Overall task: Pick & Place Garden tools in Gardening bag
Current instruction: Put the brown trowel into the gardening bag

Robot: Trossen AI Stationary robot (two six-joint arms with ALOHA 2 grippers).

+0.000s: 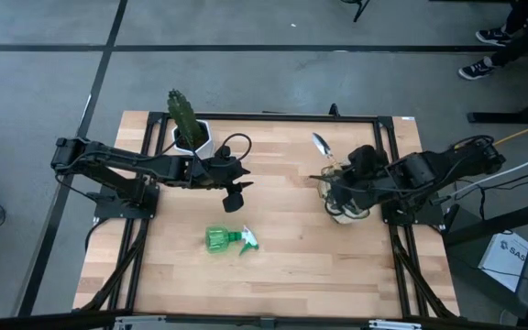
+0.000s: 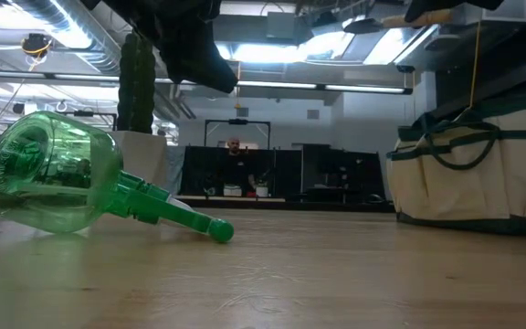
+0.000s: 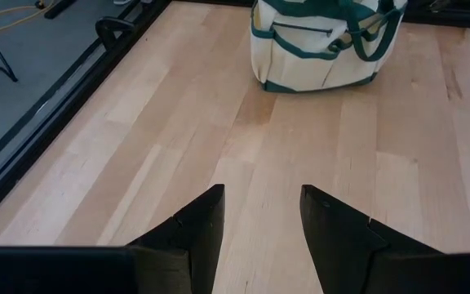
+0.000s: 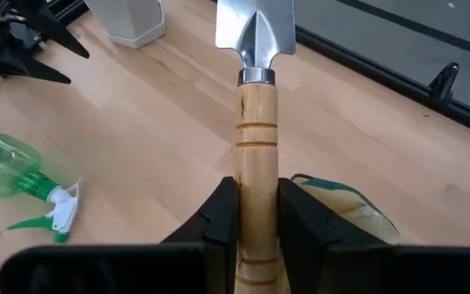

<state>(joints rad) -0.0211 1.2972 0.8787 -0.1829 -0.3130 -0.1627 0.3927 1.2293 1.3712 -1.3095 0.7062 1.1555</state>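
Observation:
My right gripper (image 1: 335, 180) is shut on the metal trowel with the wooden handle (image 4: 255, 122), above the cream gardening bag with green trim (image 1: 346, 209). The trowel's blade (image 1: 321, 143) points toward the table's far edge. The bag also shows in the low view (image 2: 482, 174) and the left wrist view (image 3: 317, 45). The green spray bottle (image 1: 229, 240) lies on its side on the table, also in the low view (image 2: 53, 183). My left gripper (image 1: 236, 191) is open and empty above the table's middle, between the bottle and the cactus. The shears and the thin tool do not show. My right gripper pinches the trowel's wooden handle (image 4: 255, 200) between its two fingers, on the handle's two sides. The handle runs forward along the fingers, with the blade (image 4: 255, 24) out beyond the fingertips. The trowel is lifted clear of the table, above the bag's open top (image 4: 341, 204). Its free end is in view beyond the fingers.
A cactus in a white pot (image 1: 189, 130) stands at the table's far left, close behind my left gripper. Bare wooden table (image 1: 282, 266) lies around the bottle and toward the near edge. A black frame (image 1: 273, 117) borders the table. A person shows far back in the room (image 2: 234, 146).

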